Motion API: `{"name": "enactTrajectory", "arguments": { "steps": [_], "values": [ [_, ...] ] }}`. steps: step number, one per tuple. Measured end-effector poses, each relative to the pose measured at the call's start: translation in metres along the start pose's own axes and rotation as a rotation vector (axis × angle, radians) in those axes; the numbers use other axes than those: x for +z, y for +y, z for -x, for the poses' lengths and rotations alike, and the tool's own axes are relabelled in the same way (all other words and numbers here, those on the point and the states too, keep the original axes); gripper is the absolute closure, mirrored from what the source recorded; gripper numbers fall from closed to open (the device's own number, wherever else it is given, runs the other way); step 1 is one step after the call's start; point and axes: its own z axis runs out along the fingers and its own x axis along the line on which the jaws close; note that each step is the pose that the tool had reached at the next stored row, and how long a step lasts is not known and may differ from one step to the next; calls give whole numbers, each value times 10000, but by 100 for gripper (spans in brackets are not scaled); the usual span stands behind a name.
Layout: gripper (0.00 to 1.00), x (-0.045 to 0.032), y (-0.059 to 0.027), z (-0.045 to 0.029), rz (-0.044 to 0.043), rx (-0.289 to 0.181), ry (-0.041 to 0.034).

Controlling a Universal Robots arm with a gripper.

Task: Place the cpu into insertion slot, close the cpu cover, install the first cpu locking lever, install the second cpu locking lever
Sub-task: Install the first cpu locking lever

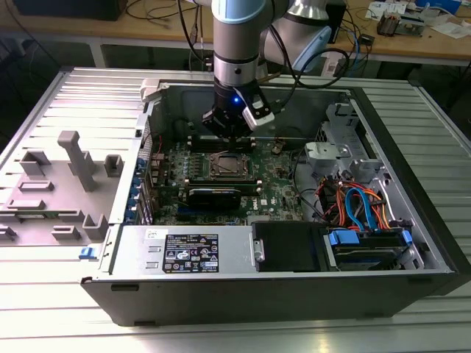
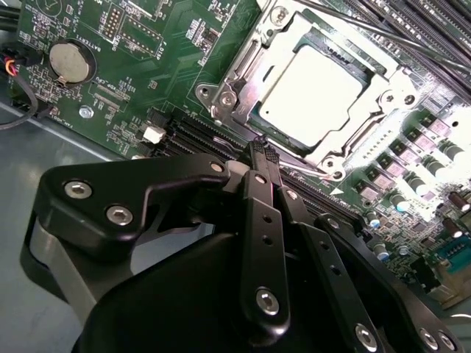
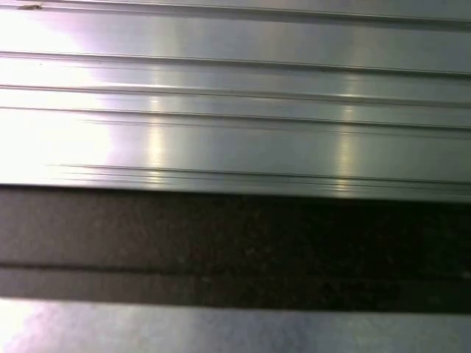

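Cpu seated flat in the insertion slot, its pale grey face showing through the square window of the cpu cover, closed down over it. Jaws drawn narrow, black fingertips pressed together as far as can be seen, poised just beside the socket's near corner in the second wrist view. Thin silver locking lever lying along that edge, just beside the fingertips; contact impossible to tell. Long black memory slots running beneath the fingers. Coin battery well apart, across the green motherboard.

In the exterior view, arm dropping straight down through the open top of the computer case, laid flat on the ribbed metal bench. Little free board around the socket, with a black card just beside it on the camera's side. Drive cage and a tangle of blue and orange cables well apart at the exterior view's right. Labelled power supply lining the case's near wall. Grey plastic fixture outside the case on the bench, at the exterior view's left. Open air above the case rim on all sides of the arm.

In the first wrist view, bright ribbed metal above a dark band.
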Motion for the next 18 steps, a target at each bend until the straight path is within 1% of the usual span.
{"name": "enactTrajectory", "arguments": {
  "steps": [10,18],
  "values": [
    [89,19,-1,42,1,0,0],
    [89,54,-3,79,0,1,0]
  ]
}}
